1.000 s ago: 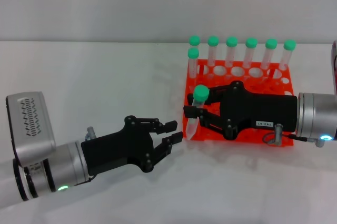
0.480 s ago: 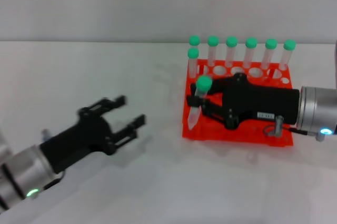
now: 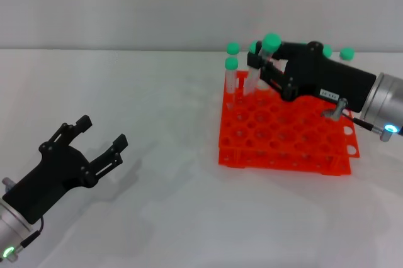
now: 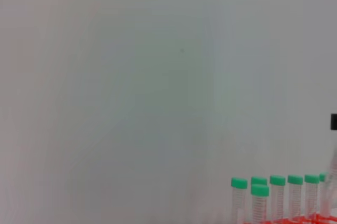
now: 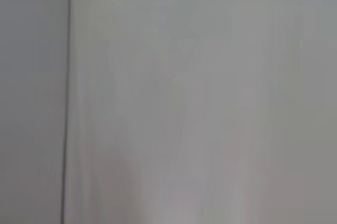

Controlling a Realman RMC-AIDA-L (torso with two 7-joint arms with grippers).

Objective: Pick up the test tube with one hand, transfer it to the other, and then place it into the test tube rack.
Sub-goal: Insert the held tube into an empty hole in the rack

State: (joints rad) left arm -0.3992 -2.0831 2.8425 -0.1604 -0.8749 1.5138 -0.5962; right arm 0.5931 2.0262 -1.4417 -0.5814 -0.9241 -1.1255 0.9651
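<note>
Right gripper (image 3: 263,67) reaches in from the right, clamped on the test tube (image 3: 267,54), roughly upright over the rack's (image 3: 283,139) back-left holes, I think. Left gripper (image 3: 101,139) sits spread open, low over the surface (image 3: 157,98), well apart.

Mostly plain pale grey wall, featureless. A cluster of green-capped tubes (image 4: 276,195) stands upright in one corner of the picture, clear bodies, caps roughly level, one tube set just in front of the others. A sliver of the orange-red rack (image 4: 310,219) shows at their bases, holding them. A small dark shape (image 4: 334,121) cuts in at the picture's edge above the tubes; cannot tell what it is. Own claw not visible.
</note>
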